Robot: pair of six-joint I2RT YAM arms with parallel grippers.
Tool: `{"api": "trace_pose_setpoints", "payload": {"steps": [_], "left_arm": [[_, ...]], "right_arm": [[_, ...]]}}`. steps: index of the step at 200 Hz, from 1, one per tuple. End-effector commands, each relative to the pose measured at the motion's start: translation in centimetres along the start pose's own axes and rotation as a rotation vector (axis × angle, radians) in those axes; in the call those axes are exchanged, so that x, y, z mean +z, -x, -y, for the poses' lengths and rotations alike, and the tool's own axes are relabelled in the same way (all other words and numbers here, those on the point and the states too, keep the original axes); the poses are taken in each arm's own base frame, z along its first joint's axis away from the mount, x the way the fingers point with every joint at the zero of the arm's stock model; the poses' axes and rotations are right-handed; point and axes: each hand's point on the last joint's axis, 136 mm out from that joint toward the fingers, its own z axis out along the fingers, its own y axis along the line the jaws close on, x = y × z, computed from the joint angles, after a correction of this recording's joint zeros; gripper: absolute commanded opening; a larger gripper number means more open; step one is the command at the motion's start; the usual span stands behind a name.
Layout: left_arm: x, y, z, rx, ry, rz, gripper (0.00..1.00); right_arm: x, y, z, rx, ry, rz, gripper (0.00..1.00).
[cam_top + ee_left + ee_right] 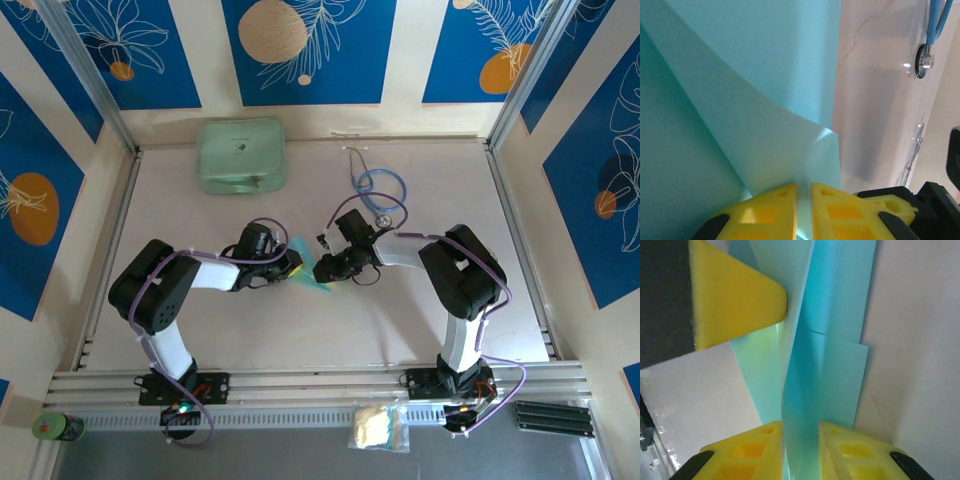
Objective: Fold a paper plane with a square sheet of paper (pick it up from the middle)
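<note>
One pale tabletop (300,340) holds, from left to right, one rounded mint-green case (241,155), one thin, smooth cyan paper (755,60) bent into layered flaps, and one blue-tubed stethoscope (378,190) with a shiny metal chest piece. The paper is at the middle, between two yellow-fingered grippers. The left gripper (292,265) pinches its edge with jaws nearly closed, and the right gripper (320,270), just beside, has paper standing between slightly parted jaws, though I cannot tell whether they press it.
</note>
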Motion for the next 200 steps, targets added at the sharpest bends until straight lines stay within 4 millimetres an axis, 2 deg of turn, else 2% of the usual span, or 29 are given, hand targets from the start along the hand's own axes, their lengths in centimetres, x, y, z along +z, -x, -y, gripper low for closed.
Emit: {"api": "trace_pose_setpoints", "payload": {"steps": [1, 35, 85, 135, 167, 200], "left_arm": [[0.3, -0.1, 0.0, -0.001, 0.015, -0.006, 0.15], [0.2, -0.2, 0.0, -0.001, 0.016, -0.007, 0.15], [-0.3, -0.1, 0.7, 0.007, 0.008, -0.001, 0.17], [-2.1, 0.3, 1.4, 0.037, 0.014, 0.046, 0.23], [-3.0, -0.1, 0.5, 0.035, 0.033, 0.065, 0.25], [-3.0, -0.9, -0.9, 0.015, 0.056, 0.046, 0.24]], "right_arm": [[-0.2, -0.9, 0.0, -0.042, -0.034, -0.018, 0.25], [0.3, -1.2, 0.3, -0.063, -0.068, -0.028, 0.24], [0.4, -1.2, 0.5, -0.062, -0.067, -0.025, 0.13], [0.2, -1.0, 0.6, -0.032, -0.022, -0.009, 0.06], [-0.1, -1.0, 0.7, 0.010, 0.041, 0.011, 0.05], [-0.4, -0.7, 0.8, 0.045, 0.092, 0.029, 0.05]]}}
